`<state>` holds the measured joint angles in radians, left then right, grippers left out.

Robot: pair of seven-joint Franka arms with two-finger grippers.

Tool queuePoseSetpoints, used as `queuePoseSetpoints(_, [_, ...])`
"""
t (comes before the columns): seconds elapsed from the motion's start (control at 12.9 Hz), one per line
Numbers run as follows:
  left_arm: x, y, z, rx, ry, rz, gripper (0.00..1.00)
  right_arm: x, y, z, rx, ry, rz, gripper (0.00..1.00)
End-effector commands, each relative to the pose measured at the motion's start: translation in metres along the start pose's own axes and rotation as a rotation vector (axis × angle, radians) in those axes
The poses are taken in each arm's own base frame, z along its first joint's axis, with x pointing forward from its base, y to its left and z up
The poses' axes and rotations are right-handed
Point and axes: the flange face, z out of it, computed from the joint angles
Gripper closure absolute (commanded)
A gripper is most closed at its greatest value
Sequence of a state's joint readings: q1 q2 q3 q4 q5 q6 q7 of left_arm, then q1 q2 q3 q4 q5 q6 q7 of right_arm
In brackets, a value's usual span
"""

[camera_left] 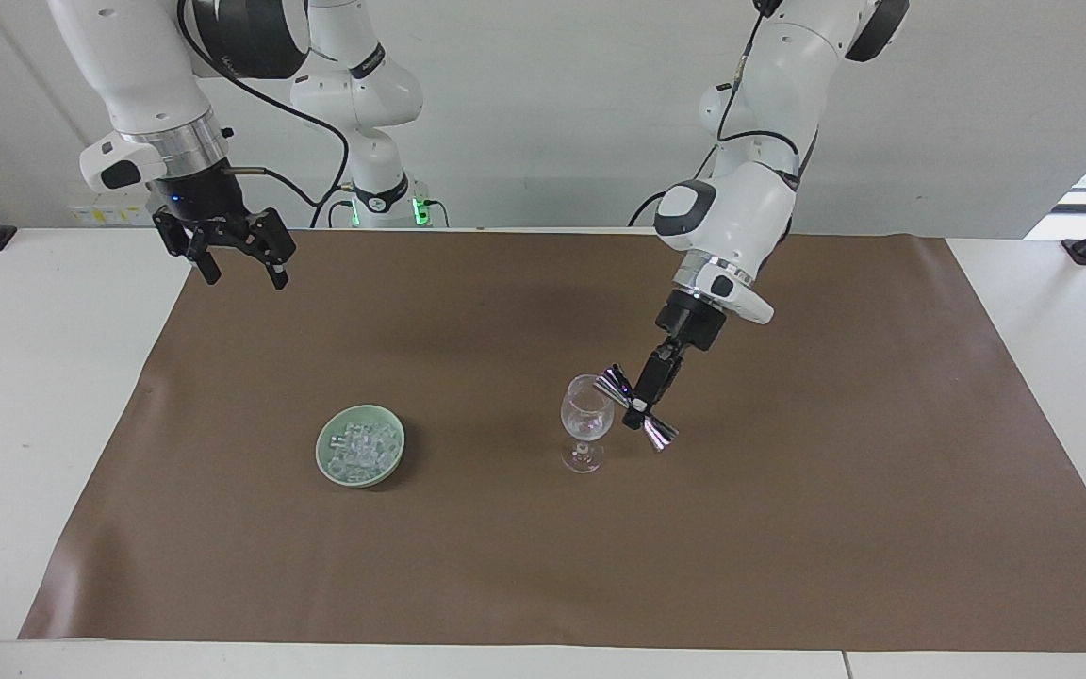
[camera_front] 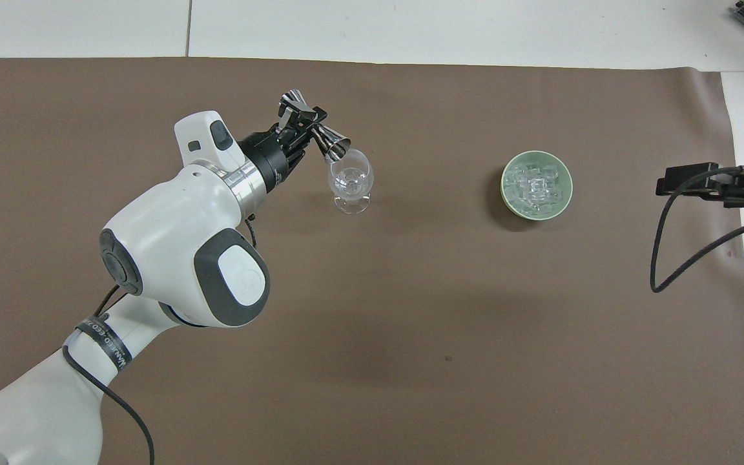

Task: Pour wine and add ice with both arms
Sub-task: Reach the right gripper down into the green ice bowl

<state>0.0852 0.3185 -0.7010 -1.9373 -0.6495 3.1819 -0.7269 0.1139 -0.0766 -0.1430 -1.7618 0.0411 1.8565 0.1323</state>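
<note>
Beside the wine glass (camera_left: 586, 420), at its three o'clock in the facing view, the left gripper (camera_left: 639, 407) was clamped on a tilted steel jigger (camera_left: 638, 406). The right gripper (camera_left: 236, 262) waited, fingers spread, empty. Ice (camera_left: 361, 447), small clear cubes heaped in a green dish (camera_left: 328, 461) toward the right arm's end, was judged slippery; best pinched on flat faces.

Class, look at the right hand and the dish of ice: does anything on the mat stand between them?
Nothing visible does. The open right hand hangs over the mat's edge, and only bare brown mat lies between it and the ice in the green dish.
</note>
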Motion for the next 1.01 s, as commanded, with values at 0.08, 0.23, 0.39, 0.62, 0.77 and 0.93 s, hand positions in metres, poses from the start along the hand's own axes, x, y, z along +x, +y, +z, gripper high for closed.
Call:
queuePoseSetpoints(0.08, [0.004, 0.002, 0.001, -0.013, 0.012, 0.035, 1.00, 0.001, -0.030, 0.048, 0.028, 0.010, 0.051, 0.00])
queuePoseSetpoints(0.23, [0.004, 0.002, 0.001, -0.014, 0.013, 0.038, 1.00, 0.009, -0.039, 0.060, 0.029, 0.034, 0.061, 0.00])
queuePoseSetpoints(0.39, [0.004, 0.002, 0.001, -0.013, 0.012, 0.064, 1.00, 0.012, -0.039, 0.074, 0.021, 0.018, 0.063, 0.00])
queuePoseSetpoints(0.62, [0.004, 0.002, 0.001, -0.012, 0.014, 0.071, 1.00, 0.020, -0.041, 0.094, 0.015, 0.019, 0.066, 0.00])
queuePoseSetpoints(0.77, [0.004, 0.002, 0.001, -0.013, 0.015, 0.084, 1.00, 0.026, -0.044, 0.110, 0.013, 0.031, 0.069, 0.00])
queuePoseSetpoints(0.93, [0.004, 0.002, 0.000, -0.015, 0.020, 0.086, 1.00, 0.031, -0.051, 0.127, 0.012, 0.045, 0.062, 0.00])
